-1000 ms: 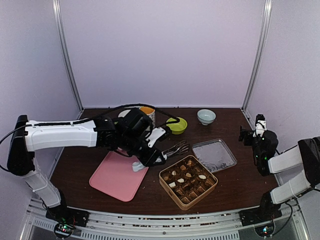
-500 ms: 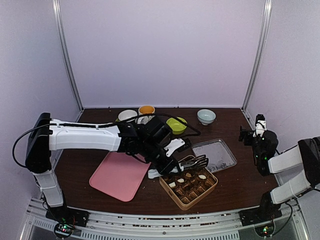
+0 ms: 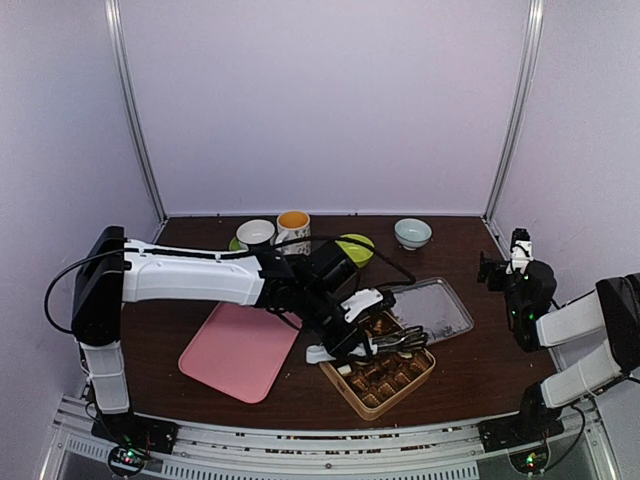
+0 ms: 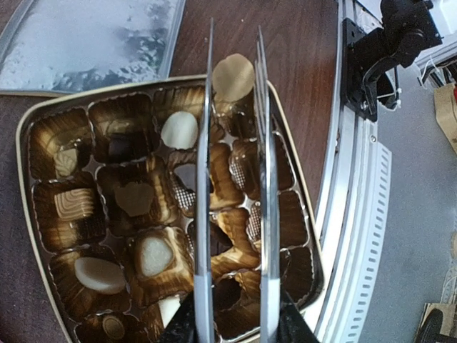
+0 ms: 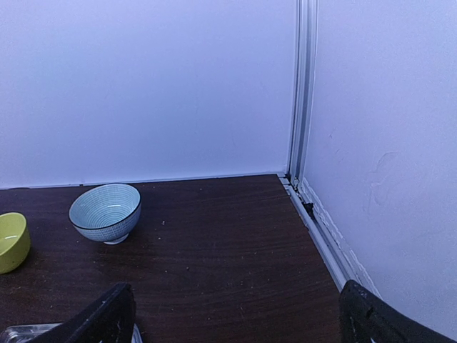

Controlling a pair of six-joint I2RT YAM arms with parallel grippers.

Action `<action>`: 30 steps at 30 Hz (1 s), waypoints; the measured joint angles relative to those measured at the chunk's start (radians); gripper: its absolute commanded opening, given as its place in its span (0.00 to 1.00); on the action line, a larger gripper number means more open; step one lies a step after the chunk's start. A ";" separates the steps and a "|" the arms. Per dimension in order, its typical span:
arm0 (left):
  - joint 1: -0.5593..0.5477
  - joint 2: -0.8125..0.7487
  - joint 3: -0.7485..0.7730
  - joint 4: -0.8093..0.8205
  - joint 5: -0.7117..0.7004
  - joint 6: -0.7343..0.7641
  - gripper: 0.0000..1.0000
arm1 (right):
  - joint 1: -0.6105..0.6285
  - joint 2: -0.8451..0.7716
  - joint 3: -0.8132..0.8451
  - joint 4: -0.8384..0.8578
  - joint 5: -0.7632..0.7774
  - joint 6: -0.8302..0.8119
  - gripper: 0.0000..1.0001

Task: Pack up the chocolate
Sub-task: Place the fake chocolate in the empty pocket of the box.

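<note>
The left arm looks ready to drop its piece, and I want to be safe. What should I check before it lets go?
1. Grip: left gripper shut on the tongs: ok.
2. Load: chocolate piece pinched between the tong tips: ok.
3. Free cup under the piece: cannot tell; it hangs near the rim of the tin and hides what lies below.
4. Cover: no lid on the tin: ok.
5. Other arm: right gripper open, far from the tin: ok.
</note>
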 measured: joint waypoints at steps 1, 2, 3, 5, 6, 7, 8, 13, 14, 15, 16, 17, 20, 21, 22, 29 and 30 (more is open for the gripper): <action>-0.001 0.002 0.000 -0.010 0.003 0.004 0.23 | 0.000 0.000 0.000 0.000 0.000 0.000 1.00; -0.002 0.003 0.000 -0.020 0.005 0.009 0.23 | 0.000 0.000 0.000 0.000 0.000 0.000 1.00; -0.002 0.003 0.000 -0.031 0.006 0.013 0.23 | 0.000 0.000 0.000 0.000 0.000 0.000 1.00; -0.004 0.003 0.000 -0.043 0.008 0.018 0.22 | 0.000 0.000 0.000 0.000 0.000 0.000 1.00; -0.003 0.003 0.000 -0.050 0.010 0.019 0.22 | 0.000 0.000 0.000 0.000 0.000 0.000 1.00; -0.004 0.003 0.000 -0.054 0.012 0.021 0.22 | 0.000 0.000 0.000 0.000 0.000 0.000 1.00; -0.004 0.003 0.000 -0.055 0.016 0.021 0.22 | 0.000 0.000 0.000 0.000 0.000 0.000 1.00; -0.008 0.004 0.000 -0.055 0.027 0.021 0.22 | 0.000 0.000 0.000 0.000 0.000 0.000 1.00; -0.009 0.005 0.000 -0.054 0.029 0.021 0.22 | 0.000 0.000 0.000 0.000 0.000 0.000 1.00; -0.010 0.008 0.002 -0.055 0.031 0.021 0.22 | 0.000 0.000 0.000 0.000 0.000 0.000 1.00; -0.012 0.012 0.006 -0.056 0.034 0.021 0.22 | 0.000 0.000 0.000 0.000 0.000 0.000 1.00; -0.013 0.019 0.013 -0.056 0.035 0.021 0.22 | 0.000 0.000 0.000 0.000 0.000 0.000 1.00; -0.019 0.046 0.037 -0.056 0.041 0.021 0.22 | 0.000 0.000 0.000 0.000 0.000 0.000 1.00; -0.021 0.053 0.042 -0.056 0.042 0.021 0.22 | 0.000 0.000 0.000 0.000 0.000 0.000 1.00; -0.022 0.059 0.045 -0.056 0.042 0.021 0.23 | 0.000 0.000 0.000 0.000 0.000 0.000 1.00; -0.026 0.080 0.058 -0.058 0.042 0.021 0.32 | 0.000 0.000 0.000 0.000 0.000 0.000 1.00; -0.026 0.081 0.061 -0.058 0.042 0.021 0.35 | 0.000 0.000 0.000 0.000 0.000 0.000 1.00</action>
